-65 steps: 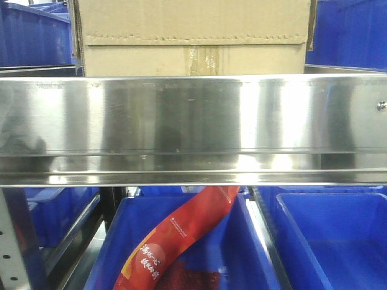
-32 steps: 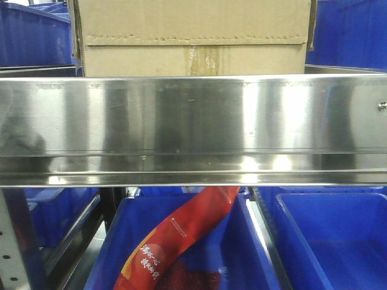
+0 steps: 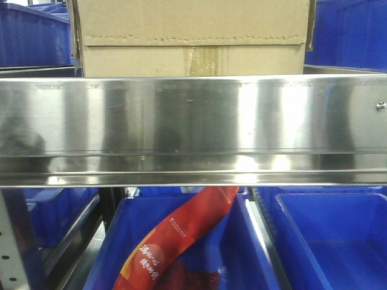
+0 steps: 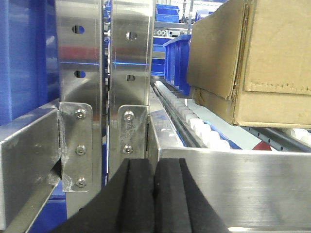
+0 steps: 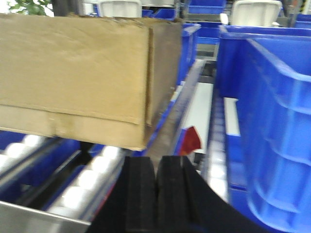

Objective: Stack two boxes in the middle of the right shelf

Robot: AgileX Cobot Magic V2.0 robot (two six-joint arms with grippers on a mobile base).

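A brown cardboard box (image 3: 193,36) with a jagged flap and taped seam sits on the steel shelf tier, behind its broad shiny front lip (image 3: 193,127). Only one box shows; I cannot tell if another is stacked on it. The box also shows in the left wrist view (image 4: 252,63) and the right wrist view (image 5: 87,73), resting on white rollers. My left gripper (image 4: 154,162) is shut and empty, low in front of the lip's left end, left of the box. My right gripper (image 5: 156,160) is shut and empty, just off the box's front right corner.
Blue plastic bins stand beside the box (image 3: 347,33), close on the right (image 5: 272,111), and on the tier below (image 3: 329,241). A red packet (image 3: 175,235) lies in a lower bin. Perforated steel uprights (image 4: 80,97) stand left of the left gripper.
The front view is nearly unchanged; only the reflections on the steel lip shift slightly. The box has not moved.
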